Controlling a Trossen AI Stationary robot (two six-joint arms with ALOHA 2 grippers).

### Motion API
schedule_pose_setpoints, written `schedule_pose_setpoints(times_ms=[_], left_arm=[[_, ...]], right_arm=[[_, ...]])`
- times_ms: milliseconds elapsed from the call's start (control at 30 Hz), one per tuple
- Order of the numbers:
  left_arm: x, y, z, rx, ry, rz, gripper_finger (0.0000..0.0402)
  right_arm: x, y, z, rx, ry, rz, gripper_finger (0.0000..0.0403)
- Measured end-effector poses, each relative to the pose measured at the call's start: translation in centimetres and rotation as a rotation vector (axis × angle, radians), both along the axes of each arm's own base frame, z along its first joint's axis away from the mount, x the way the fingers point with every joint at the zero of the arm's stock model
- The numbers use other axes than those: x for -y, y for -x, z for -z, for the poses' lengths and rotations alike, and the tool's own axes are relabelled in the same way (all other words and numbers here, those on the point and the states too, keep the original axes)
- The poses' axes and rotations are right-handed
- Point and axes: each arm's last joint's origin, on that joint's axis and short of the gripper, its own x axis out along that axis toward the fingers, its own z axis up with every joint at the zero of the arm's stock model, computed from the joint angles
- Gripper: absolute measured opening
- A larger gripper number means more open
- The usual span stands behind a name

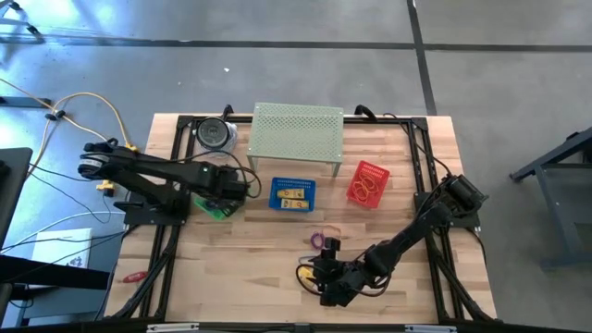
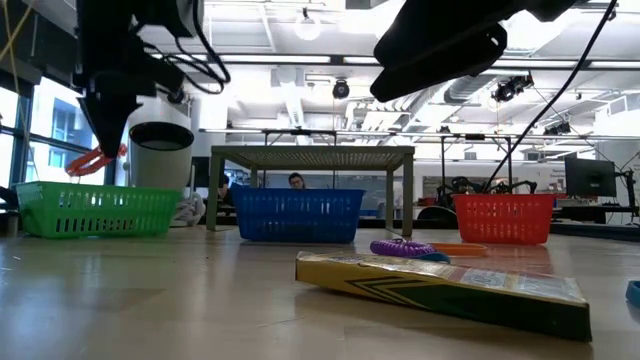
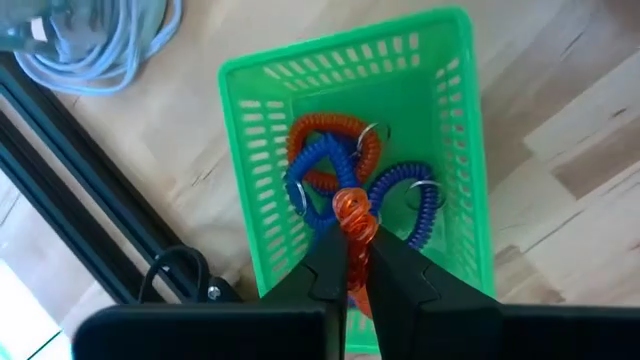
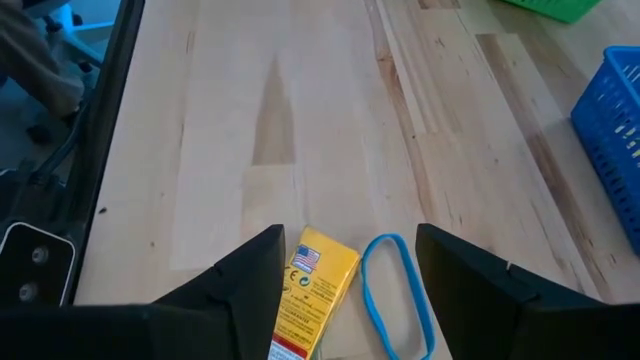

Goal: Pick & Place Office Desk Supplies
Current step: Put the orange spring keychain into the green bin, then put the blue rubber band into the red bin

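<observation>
At the high view's left, an orange spiral coil cord is clenched in the left pincer over the green plastic slotted basket; release is best made centred above it. The right pincer is spread.

wood table w/ green basket, blue basket, red basket, mesh riser, yellow box.

There are three baskets on the surface: one green, one blue, one red. The green basket holds three coil loops: two blue, one orange; a fourth, orange coil hangs above. One yellow box, one blue band, one purple coil lie loose. One perforated shelf stands at the back.
</observation>
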Motion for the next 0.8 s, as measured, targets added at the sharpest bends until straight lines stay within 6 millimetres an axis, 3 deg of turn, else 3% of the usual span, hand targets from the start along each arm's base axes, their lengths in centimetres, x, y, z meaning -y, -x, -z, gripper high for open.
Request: schedule_pose_setpoints(times_ms=[200,467,800], left_arm=[[0.1,-0.9,1.2,-0.073,-0.002,0.021,0.0054],[0.1,-0.9,1.2,-0.070,-0.012,0.003,0.0109],[1.5,-1.2,0.4,-0.059,0.161,0.041,0.0118]], right_arm=[[0.0,0.0,0.0,-0.001,0.000,-0.001,0.0215],[0.0,0.0,0.0,-0.004,-0.002,-0.003,0.0215],[0.1,0.2,0.2,-0.025,0.002,0.007,0.0215]])
